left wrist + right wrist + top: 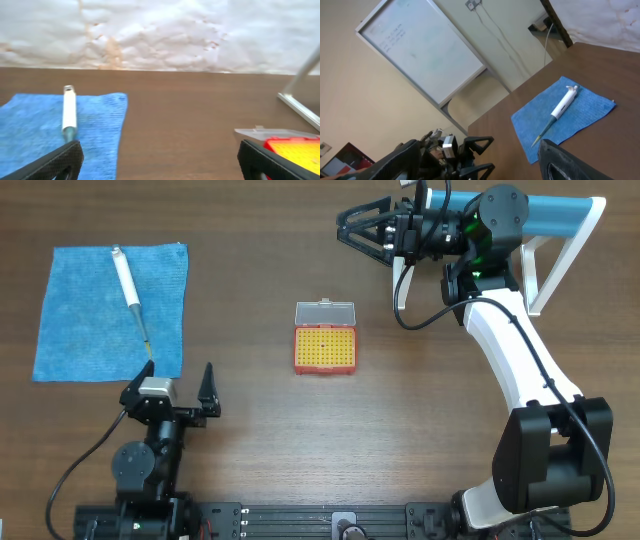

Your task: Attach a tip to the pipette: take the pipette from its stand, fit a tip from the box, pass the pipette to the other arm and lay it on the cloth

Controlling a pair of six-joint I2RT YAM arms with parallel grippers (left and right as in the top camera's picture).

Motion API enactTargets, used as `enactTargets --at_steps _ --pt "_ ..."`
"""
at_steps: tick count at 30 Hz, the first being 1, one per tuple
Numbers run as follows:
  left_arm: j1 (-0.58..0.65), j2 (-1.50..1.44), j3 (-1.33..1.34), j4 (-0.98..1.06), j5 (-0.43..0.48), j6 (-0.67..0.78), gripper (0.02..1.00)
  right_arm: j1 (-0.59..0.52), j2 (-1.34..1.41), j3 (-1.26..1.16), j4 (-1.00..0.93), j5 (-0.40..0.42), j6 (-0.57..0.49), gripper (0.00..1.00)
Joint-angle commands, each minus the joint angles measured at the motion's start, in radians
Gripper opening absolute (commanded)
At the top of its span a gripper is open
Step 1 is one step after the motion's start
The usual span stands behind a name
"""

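The pipette (pixel 130 288) lies flat on the blue cloth (pixel 80 330), set on a slant. Its slim white barrel ends in a small plunger knob toward the far edge of the cloth. The other end narrows through a grey section to a fine yellowish tip that reaches almost to the cloth's near edge. No gripper touches it. The cloth is a soft rectangle with a woven, slightly nubbly surface, spread smooth on the brown wood-grain table (pixel 420 420). The left gripper (pixel 170 386) sits just off the cloth's near right corner, its black, wedge-shaped fingers spread wide with nothing between them. Its own wrist view looks past them to the pipette's barrel and the cloth's edge. Near the middle of the table, well apart from the cloth, stands the tip box (pixel 324 350). It has a squat orange base holding a yellow rack dotted with a regular grid of holes, and its clear plastic lid (pixel 325 312) is folded back flat behind it. The right gripper (pixel 362 238) is raised at the far right, pointing toward the middle of the table, its angular black fingers parted and empty. Behind it stands a white-legged frame with a pale blue top bar (pixel 560 215). A crinkled white sheet (pixel 160 35) backs the table's far edge.
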Motion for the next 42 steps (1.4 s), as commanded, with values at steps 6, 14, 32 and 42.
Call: enactTargets --at_steps 6,14,32,42 --pt "-0.005 -0.01 -0.001 -0.012 -0.038 -0.03 1.0 -0.007 0.008 -0.002 0.002 -0.006 -0.011 0.768" --pt "-0.005 -0.01 -0.001 -0.012 -0.038 -0.03 1.0 -0.007 0.008 -0.002 0.002 -0.006 -0.011 0.763" --pt "-0.005 -0.01 -0.001 -0.012 -0.038 -0.03 1.0 -0.035 -0.018 -0.003 -0.075 0.006 -0.759 0.766" --pt "-0.005 -0.01 -0.001 -0.012 -0.038 -0.03 1.0 0.048 -0.397 -0.035 -0.952 1.188 -1.286 0.763"
